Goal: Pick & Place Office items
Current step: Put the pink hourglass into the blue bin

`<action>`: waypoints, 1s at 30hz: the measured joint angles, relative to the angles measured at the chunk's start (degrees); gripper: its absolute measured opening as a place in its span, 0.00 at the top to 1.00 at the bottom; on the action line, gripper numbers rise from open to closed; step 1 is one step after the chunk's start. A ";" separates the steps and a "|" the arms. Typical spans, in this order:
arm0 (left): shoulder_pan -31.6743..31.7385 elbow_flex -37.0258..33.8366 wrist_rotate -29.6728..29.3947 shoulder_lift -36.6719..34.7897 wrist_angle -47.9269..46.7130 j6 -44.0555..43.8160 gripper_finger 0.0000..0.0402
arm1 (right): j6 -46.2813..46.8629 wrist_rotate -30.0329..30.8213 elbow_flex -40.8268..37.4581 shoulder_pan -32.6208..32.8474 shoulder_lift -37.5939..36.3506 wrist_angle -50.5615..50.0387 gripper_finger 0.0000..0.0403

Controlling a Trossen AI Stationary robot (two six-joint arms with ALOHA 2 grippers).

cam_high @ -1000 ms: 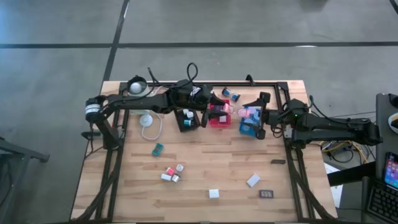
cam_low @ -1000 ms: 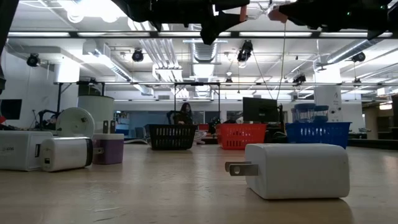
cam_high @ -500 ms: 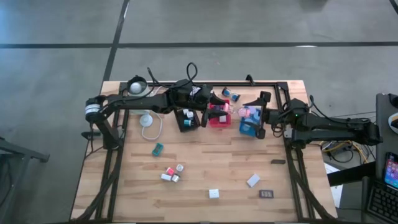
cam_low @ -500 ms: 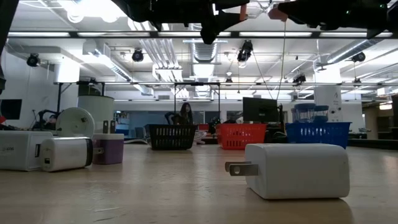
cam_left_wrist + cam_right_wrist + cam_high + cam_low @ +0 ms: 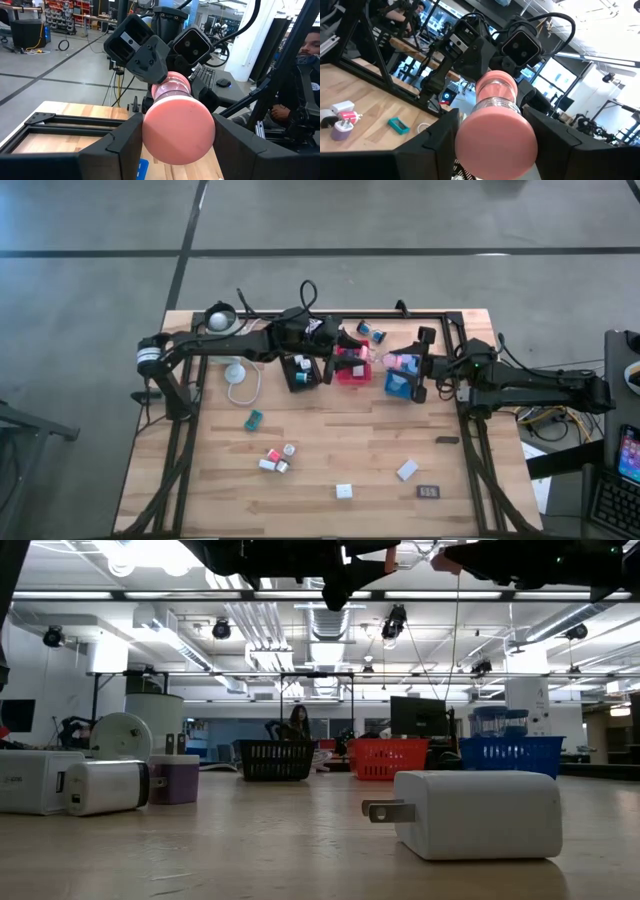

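Note:
A pink-ended hourglass [image 5: 388, 359] with a clear glass middle hangs level in the air, above the gap between the red tray [image 5: 350, 372] and the blue tray [image 5: 400, 386]. My left gripper [image 5: 365, 354] reaches in from the table's left and is shut on one end. My right gripper [image 5: 403, 362] comes from the table's right and is shut on the other end. Each wrist view shows a round pink end [image 5: 177, 132] [image 5: 495, 137] between that arm's own fingers, with the other gripper [image 5: 160, 50] [image 5: 492, 50] beyond it. My left gripper pinches the hourglass's left end [image 5: 150, 137] between its two fingers, one on each side of the round end. The fingers lie level, coming from the table's left, along the hourglass. The hourglass is lifted clear of the trays. My right gripper has the hourglass's right end [image 5: 465, 140] between its two fingers, which stand against both sides of the round end. The fingers come about level from the table's right, along the hourglass. The hourglass spans level between the two grippers.
A black tray [image 5: 300, 372] stands left of the red one, with a white coiled cable [image 5: 238, 380] beside it. Loose items lie on the near half: a teal block [image 5: 253, 419], a small cluster [image 5: 275, 458], white blocks [image 5: 343, 491] [image 5: 406, 470], a dark rectangle [image 5: 430, 492]. A person [image 5: 300, 55] sits beyond the table.
My right gripper's fingers have drawn together about the hourglass's right end. Both arms and the hourglass have kept their place.

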 joint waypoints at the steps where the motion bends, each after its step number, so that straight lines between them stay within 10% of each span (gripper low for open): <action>1: 0.00 0.00 0.23 0.00 -0.01 0.00 0.49 | 0.00 0.01 0.00 0.00 0.00 0.00 0.52; 7: 0.04 0.00 1.21 0.00 -0.55 -0.33 0.49 | 1.71 -0.03 0.00 0.00 -0.02 0.02 0.52; 18: 0.23 0.00 2.25 -9.17 -23.59 5.67 0.06 | 2.84 0.21 0.02 -0.02 -0.52 -0.03 0.52; 25: -1.03 -2.06 -12.59 -21.64 -49.36 12.79 0.17 | 4.33 0.16 0.02 -0.02 -1.01 -1.71 0.52; 30: -1.43 -10.62 -14.30 -34.17 -47.18 12.72 0.45 | 5.73 -0.31 0.02 0.00 -1.21 -2.57 0.52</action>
